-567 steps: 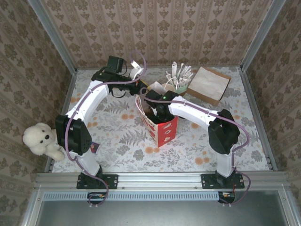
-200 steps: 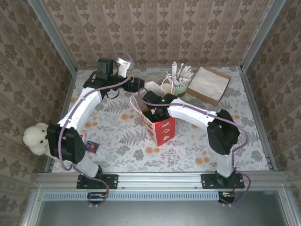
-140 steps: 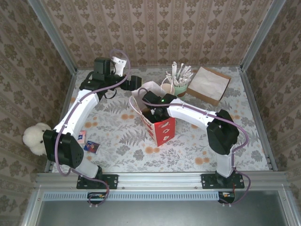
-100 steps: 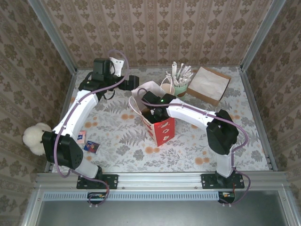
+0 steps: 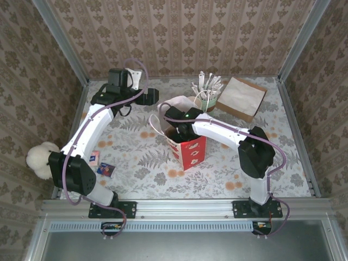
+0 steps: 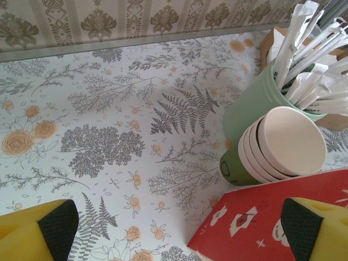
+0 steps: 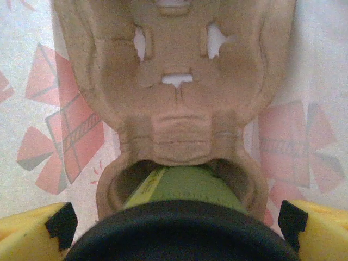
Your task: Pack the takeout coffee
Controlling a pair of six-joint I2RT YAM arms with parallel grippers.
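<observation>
The takeout coffee [image 7: 185, 187], a green cup under a black lid [image 7: 179, 236], sits in a well of a brown pulp carrier [image 7: 174, 81] inside the red gift bag [image 5: 191, 151]. My right gripper [image 7: 174, 228] reaches down into the bag [image 7: 49, 136] and stands open, one pad on each side of the lid. In the top view the right gripper [image 5: 177, 130] is sunk in the bag's mouth. My left gripper [image 5: 153, 96] hovers open and empty over the table, left of the bag. In the left wrist view the left gripper [image 6: 176, 234] has the bag's red corner [image 6: 272, 217] by its right finger.
A nested stack of green cups [image 6: 272, 147] lies on its side against a green cup of white wrapped sticks [image 6: 255, 100], behind the bag. A brown paper pack [image 5: 239, 97] lies at the back right. A white teddy [image 5: 39, 159] and small packets [image 5: 102, 165] sit at the left edge.
The left arm has swung back and to the left, away from the bag's mouth. The right gripper has stayed down inside the bag.
</observation>
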